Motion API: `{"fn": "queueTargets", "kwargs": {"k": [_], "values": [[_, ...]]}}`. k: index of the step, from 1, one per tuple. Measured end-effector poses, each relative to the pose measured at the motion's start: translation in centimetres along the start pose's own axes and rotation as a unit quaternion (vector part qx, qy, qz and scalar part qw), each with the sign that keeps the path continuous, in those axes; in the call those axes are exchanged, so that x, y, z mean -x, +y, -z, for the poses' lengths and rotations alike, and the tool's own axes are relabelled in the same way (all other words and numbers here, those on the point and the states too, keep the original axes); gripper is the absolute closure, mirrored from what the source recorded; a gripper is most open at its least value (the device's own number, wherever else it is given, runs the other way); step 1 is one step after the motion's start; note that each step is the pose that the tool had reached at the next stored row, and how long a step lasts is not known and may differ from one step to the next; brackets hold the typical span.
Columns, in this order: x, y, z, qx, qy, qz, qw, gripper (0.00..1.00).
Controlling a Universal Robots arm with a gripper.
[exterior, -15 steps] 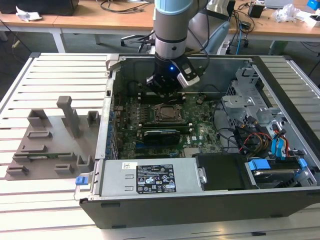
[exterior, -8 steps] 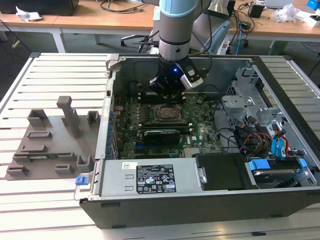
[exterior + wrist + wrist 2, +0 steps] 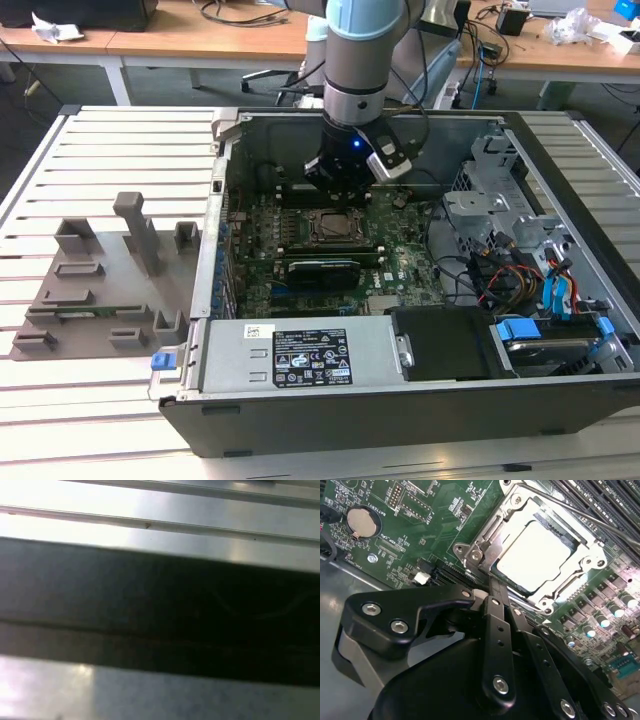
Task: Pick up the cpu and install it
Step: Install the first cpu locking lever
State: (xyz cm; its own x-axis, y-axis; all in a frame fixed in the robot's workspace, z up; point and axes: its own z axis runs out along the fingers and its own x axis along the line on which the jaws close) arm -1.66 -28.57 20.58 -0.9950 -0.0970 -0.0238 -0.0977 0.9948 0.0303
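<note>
Exterior view: the gripper [image 3: 338, 176] sat low inside the open computer case [image 3: 330, 410], hanging over the motherboard [image 3: 400, 262]. The socket [image 3: 329, 227] lay just below and in front of it, apart from the fingers. Grey fixture blocks [image 3: 110, 275] were well off to the side on the slatted table [image 3: 120, 150], outside the case.

Second wrist view: the cpu [image 3: 534, 556] was already lying in the socket frame [image 3: 485, 545], pale top up, flat as far as I could judge, with the metal frame around it. The gripper [image 3: 485, 594] ended just short of the frame's near edge, fingers drawn close together with nothing between them. A coin battery [image 3: 363, 521] sat on the board well off to one side.

First wrist view: blurred pale slats [image 3: 165, 510] and a dark band, nothing useful.

Judgement: pick and place looked done; the step in hand was the seating and release stage. What remained called for staying clear of the chip and confirming it sat level in the frame.
</note>
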Motion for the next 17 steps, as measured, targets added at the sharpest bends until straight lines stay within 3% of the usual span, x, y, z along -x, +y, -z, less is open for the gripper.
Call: {"fn": "queueTargets", "kwargs": {"k": [9, 17], "values": [[0.13, -0.06, -0.38, -0.0004, 0.0003, 0.000, 1.0000, 0.89], [0.24, 0.37, -0.52, -0.0003, 0.0003, 0.002, 1.0000, 0.89]]}}
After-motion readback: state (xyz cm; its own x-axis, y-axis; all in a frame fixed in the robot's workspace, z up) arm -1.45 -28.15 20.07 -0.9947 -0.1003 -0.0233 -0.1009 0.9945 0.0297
